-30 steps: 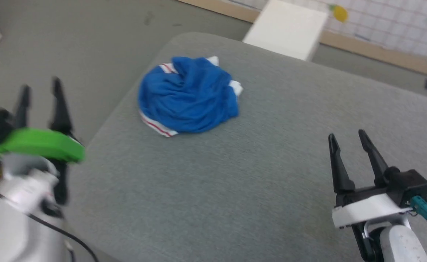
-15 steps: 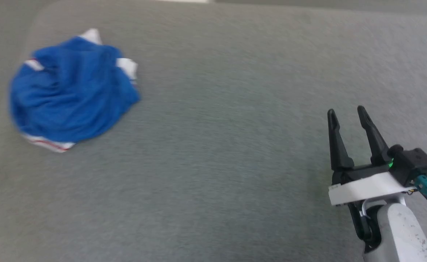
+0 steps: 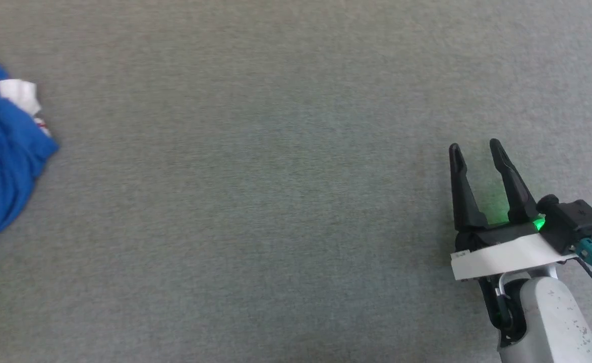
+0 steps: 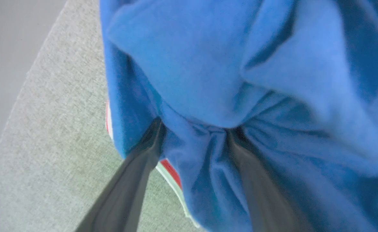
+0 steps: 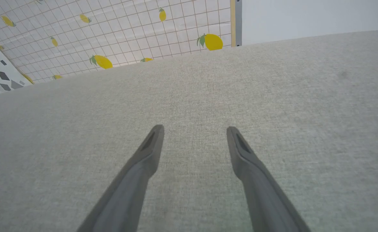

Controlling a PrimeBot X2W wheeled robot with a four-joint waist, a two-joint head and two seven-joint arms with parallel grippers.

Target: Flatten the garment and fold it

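The garment [image 3: 3, 161] is a crumpled royal-blue heap with a white sleeve patch [image 3: 18, 96], cut off by the left edge of the head view. In the left wrist view the garment [image 4: 208, 64] looms close, with red-striped white trim at its lower edge. My left gripper [image 4: 197, 127] is open, its fingertips pressed into the blue folds with a bunch of cloth between them. My right gripper [image 3: 475, 146] hovers open over the bare grey cushion far to the right of the heap; the right gripper [image 5: 195, 129] has nothing between its fingers.
The grey fabric cushion [image 3: 276, 201] spreads wide between the garment and my right arm. Its rounded edge [image 4: 31, 96] runs just left of the heap, with floor [image 4: 8, 32] beyond. A tiled wall with lemon prints [image 5: 111, 32] stands past the cushion's far side.
The head camera has swung right, so the garment slid to the view's left edge and my left gripper left that view. The right gripper stays open but has moved across and lower.
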